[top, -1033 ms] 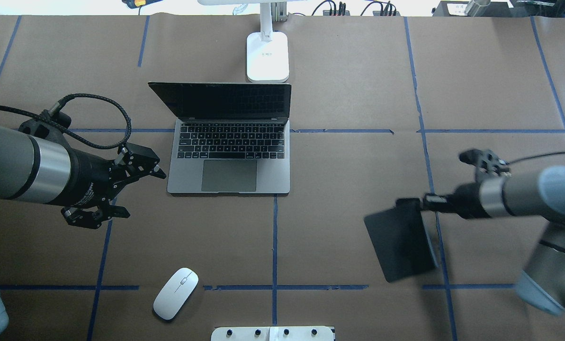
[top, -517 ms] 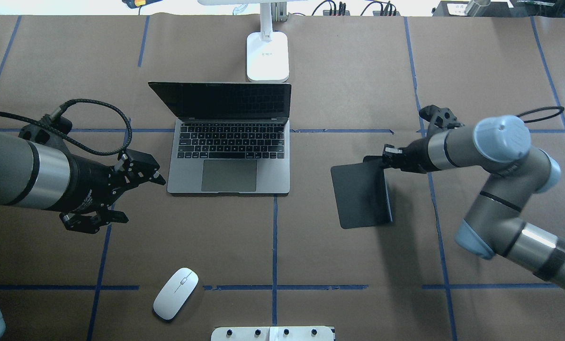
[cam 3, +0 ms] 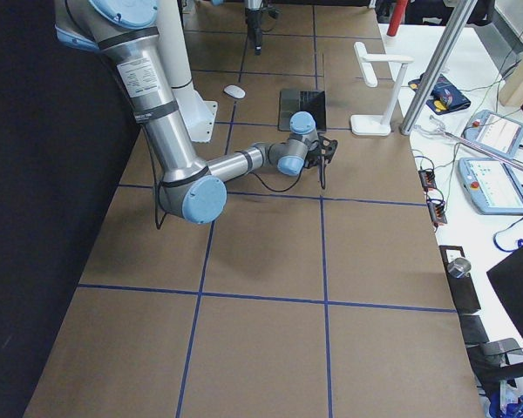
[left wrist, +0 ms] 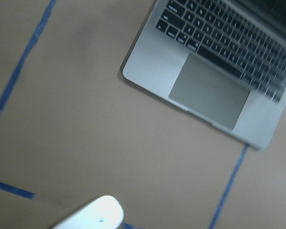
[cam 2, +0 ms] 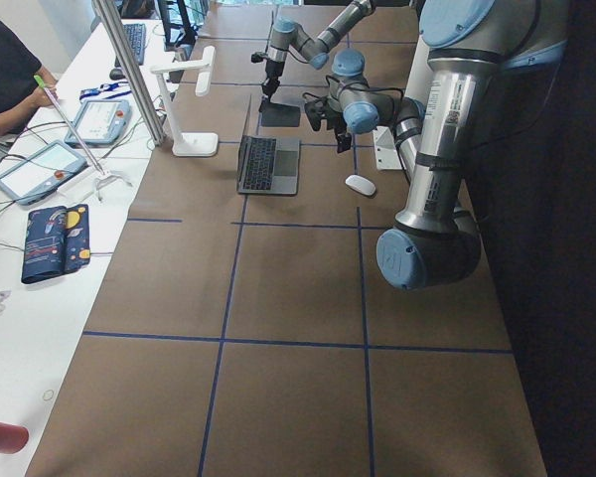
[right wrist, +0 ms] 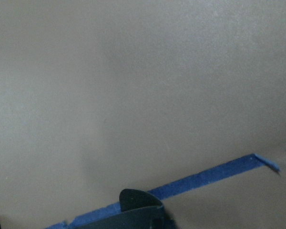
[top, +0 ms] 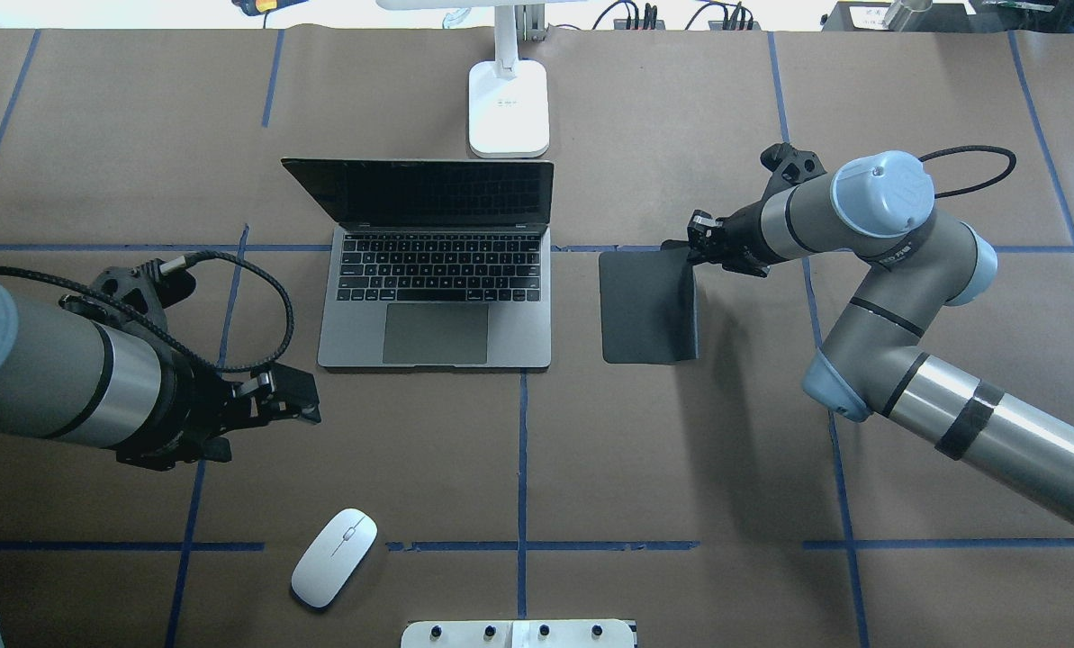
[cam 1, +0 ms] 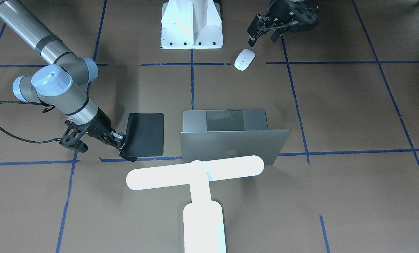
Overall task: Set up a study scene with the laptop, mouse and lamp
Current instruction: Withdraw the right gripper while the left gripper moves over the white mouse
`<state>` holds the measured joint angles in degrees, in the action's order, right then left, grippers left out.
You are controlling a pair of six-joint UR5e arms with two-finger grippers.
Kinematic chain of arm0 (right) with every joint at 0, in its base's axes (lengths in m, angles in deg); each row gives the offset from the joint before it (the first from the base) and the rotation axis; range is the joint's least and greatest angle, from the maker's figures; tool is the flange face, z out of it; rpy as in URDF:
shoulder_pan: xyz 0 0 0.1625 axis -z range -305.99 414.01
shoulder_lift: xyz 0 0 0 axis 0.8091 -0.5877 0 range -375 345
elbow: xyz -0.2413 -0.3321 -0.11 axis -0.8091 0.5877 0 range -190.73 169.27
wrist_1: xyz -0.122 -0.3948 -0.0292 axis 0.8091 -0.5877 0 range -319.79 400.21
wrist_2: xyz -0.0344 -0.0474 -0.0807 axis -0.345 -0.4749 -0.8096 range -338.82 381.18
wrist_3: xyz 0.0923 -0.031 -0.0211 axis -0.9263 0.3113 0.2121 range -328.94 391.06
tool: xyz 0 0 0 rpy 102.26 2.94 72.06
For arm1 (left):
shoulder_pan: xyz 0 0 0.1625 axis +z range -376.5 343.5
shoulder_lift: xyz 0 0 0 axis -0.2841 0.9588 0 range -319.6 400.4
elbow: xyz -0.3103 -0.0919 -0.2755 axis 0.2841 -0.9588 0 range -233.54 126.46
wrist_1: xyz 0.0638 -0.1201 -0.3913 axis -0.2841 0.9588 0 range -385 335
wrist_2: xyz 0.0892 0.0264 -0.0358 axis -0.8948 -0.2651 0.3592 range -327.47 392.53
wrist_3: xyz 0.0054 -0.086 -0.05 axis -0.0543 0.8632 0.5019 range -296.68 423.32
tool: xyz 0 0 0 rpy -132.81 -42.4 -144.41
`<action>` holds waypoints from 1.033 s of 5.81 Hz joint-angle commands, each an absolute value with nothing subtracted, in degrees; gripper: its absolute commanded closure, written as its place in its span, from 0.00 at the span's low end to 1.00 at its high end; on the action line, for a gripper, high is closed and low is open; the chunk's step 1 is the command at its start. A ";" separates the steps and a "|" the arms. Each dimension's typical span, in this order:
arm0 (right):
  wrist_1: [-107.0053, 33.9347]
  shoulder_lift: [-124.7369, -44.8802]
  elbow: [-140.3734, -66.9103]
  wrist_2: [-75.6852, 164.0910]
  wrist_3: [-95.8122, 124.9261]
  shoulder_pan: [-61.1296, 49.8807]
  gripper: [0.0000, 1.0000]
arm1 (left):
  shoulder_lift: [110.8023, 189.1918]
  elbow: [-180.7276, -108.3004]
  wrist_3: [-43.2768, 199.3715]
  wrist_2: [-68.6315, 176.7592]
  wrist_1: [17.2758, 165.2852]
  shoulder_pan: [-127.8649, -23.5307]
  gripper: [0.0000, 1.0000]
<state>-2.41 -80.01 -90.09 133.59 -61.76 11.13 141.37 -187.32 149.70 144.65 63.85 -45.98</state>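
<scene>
Your left gripper (top: 307, 409), jaws apart, hung nearer the mouse (top: 334, 556), which lay diagonally just robot-side of it, well apart from the laptop (top: 436, 306); your right gripper (top: 700, 243) pinched the pad (top: 645, 306).

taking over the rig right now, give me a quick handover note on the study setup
Left gripper: open, empty, above the table near the small white oval mouse.
Right gripper: shut on the far corner of the flat black rectangular pad. That edge is lifted; the rest lies beside the thin silver-grey laptop, on its right.
Laptop: open, mid-table. The white T-shaped lamp stands behind it, unlit.
Done: laptop and lamp look placed.
Left: let the pad down flat and release it. The mouse lies near the robot's edge and probably goes onto the pad.
</scene>
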 commanded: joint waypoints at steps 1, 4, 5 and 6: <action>-2.85 -79.69 -89.75 132.81 -61.93 10.94 0.01 | 138.95 -187.84 124.44 142.06 59.73 -42.90 0.00; -3.12 -85.54 -98.85 136.99 -61.23 7.18 0.00 | 140.06 -184.79 122.83 130.98 60.51 -29.80 0.00; -3.12 -87.40 -100.19 138.59 -61.14 5.07 0.00 | 141.03 -182.16 114.81 131.14 60.69 -29.25 0.01; -3.12 -90.90 -102.38 139.99 -60.36 2.53 0.00 | 141.82 -181.17 105.25 131.40 61.04 -29.68 0.00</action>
<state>-3.11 -87.88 -100.32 138.50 -60.93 4.85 141.00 -182.55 113.51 131.35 60.73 -29.76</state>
